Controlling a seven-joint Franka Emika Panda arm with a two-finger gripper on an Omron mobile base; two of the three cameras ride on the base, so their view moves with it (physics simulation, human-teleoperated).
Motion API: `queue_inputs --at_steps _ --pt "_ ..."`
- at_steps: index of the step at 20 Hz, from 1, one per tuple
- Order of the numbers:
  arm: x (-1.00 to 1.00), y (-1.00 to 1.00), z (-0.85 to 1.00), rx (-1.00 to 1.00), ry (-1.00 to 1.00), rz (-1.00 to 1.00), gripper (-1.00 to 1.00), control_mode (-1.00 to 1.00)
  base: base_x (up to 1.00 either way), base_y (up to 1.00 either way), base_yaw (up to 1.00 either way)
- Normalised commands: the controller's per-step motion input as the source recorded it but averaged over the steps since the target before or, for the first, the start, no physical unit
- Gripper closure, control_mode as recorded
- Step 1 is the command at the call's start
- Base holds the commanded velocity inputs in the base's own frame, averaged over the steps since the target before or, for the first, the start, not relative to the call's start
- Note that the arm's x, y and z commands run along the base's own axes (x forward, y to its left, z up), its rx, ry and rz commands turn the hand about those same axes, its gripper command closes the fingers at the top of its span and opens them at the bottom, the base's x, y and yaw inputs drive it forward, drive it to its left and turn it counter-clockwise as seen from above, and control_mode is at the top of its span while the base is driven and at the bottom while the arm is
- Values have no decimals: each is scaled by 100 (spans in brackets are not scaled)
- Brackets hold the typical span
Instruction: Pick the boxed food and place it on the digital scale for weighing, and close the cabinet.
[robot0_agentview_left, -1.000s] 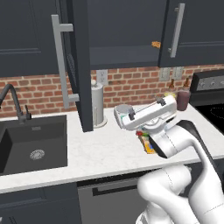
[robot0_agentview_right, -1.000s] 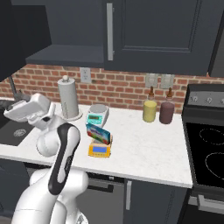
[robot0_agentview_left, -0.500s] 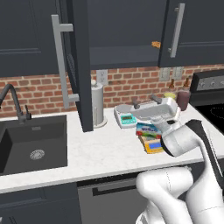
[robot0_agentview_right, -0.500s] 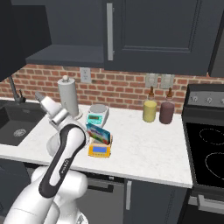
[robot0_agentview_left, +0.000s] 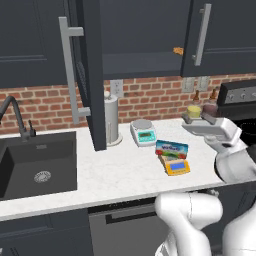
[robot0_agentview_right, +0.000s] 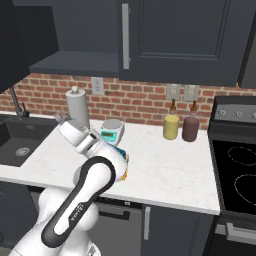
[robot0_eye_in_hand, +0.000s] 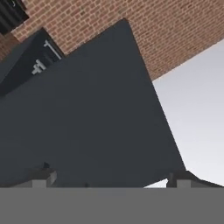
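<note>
Swung aside since before, gripper spread open, empty — boxed food leaning on digital scale, cabinet door ajar

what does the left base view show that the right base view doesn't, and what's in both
Left base view: the boxed food leaning on the digital scale, both unblocked, plus the cabinet door swung open edge-on and a small orange item on its shelf. Right base view: the stove, and the arm covering most of the box. Both: the white-and-teal scale, paper towel roll, two bottles and sink.
</note>
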Motion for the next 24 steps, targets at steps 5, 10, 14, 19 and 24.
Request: queue_inputs --at_steps 5,10,14,19,24 --pt "-100 -5 -6 0 -26 -32 -100 -100 0 0 0" --pt "-100 29 -28 2 -32 -35 -100 -100 0 0 0" --pt "-100 86 -40 8 -42 -37 -100 -100 0 0 0" --pt "-100 100 -48 0 -50 -28 -100 -100 0 0 0" --pt "-96 100 -51 1 -52 -26 -100 -100 0 0 0"
